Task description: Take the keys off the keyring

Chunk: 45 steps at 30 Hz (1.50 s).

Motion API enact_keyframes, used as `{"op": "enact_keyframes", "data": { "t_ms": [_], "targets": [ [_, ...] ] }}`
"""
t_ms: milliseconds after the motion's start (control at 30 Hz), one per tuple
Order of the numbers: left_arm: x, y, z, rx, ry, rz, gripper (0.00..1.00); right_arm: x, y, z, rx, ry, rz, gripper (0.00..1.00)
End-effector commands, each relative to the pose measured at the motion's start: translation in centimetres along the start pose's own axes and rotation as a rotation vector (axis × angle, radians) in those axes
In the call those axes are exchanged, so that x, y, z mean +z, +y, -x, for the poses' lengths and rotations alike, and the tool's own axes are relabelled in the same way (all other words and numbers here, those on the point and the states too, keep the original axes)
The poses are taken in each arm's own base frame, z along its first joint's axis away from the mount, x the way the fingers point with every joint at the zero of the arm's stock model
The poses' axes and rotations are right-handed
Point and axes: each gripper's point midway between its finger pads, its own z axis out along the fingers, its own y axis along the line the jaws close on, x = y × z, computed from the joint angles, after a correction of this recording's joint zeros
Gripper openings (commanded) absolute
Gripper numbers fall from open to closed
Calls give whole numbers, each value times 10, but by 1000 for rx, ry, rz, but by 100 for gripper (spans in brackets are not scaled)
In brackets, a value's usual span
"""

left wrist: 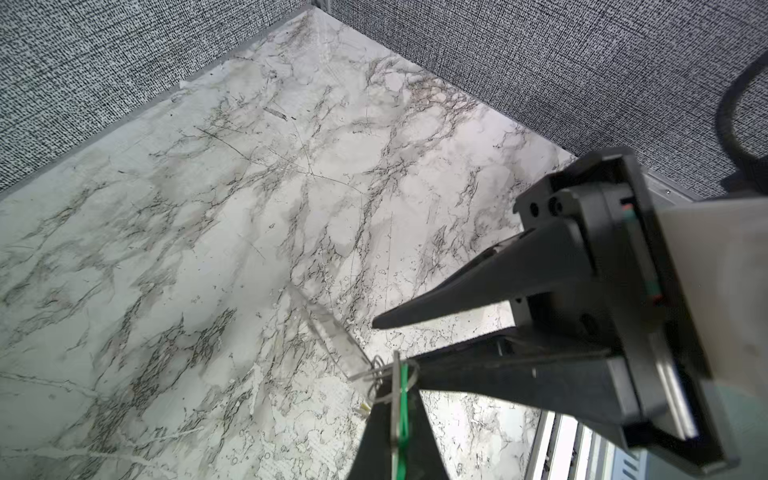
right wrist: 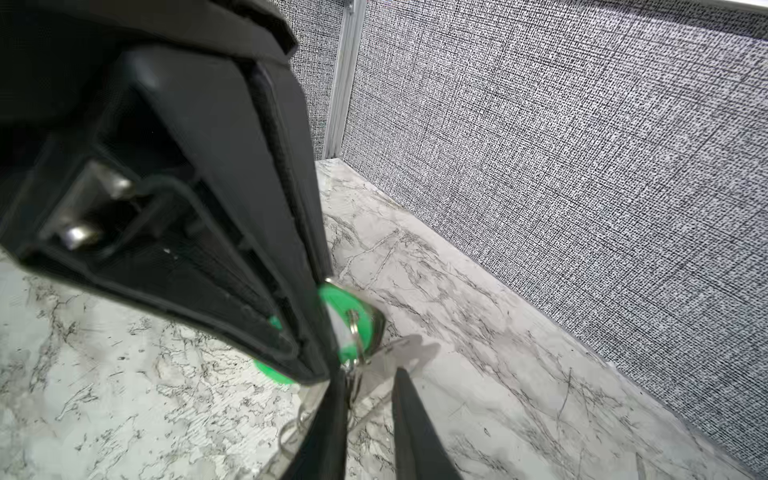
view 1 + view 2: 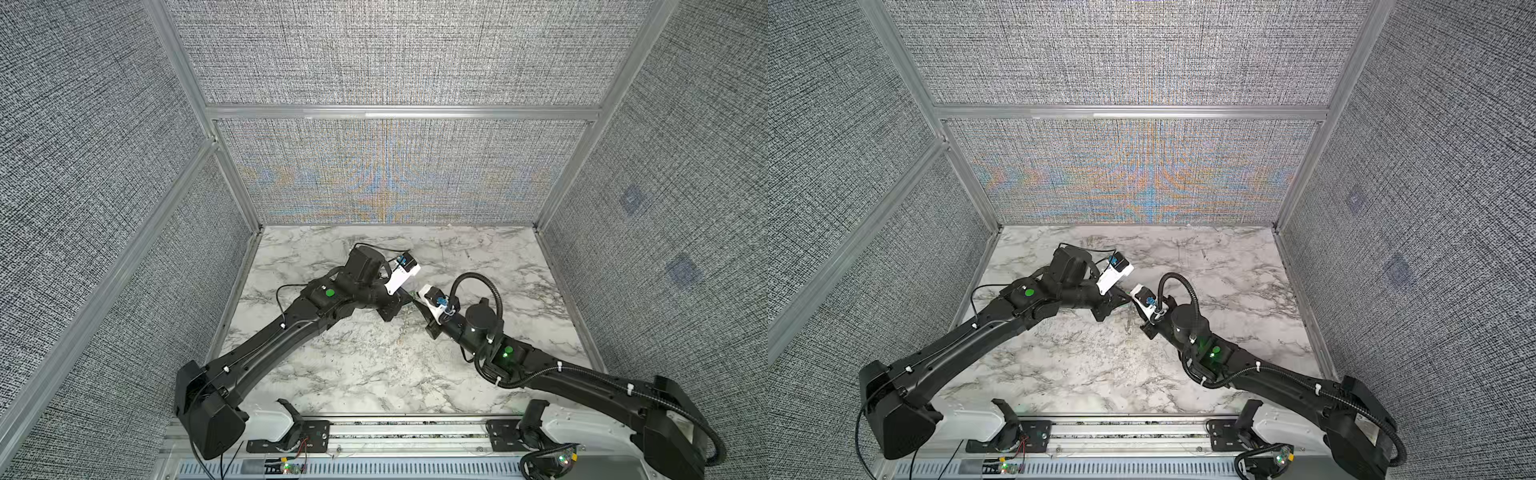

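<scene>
No legible text, brand, number or sign in any view. Two faint bluish square patches point(image 3: 632, 199) on the right wall panel, too blurred to read in both top views. Green key tag point(image 2: 353, 316), close up in the right wrist view, smeared, with no lettering to make out.
</scene>
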Motion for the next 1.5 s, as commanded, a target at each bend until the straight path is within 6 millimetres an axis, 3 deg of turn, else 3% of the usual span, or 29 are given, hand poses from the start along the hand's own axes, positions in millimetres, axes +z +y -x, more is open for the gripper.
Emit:
{"op": "enact_keyframes", "data": {
  "t_ms": [0, 233, 700, 1067, 1467],
  "targets": [
    [0, -4, 9, 18, -27, -25, 0, 0, -3, 10, -6, -30, -10, 22],
    [0, -5, 10, 20, -23, -29, 0, 0, -2, 11, -27, -38, -5, 19],
    [-1, -2, 9, 22, -8, -18, 0, -7, -1, 13, -47, -69, -4, 0],
    [-4, 17, 4, 7, 17, 95, 0, -16, 3, 10, -84, -81, 12, 0],
    [2, 25, -7, -12, 48, 109, 0, -19, 2, 18, -85, -123, 1, 0]
  ]
}}
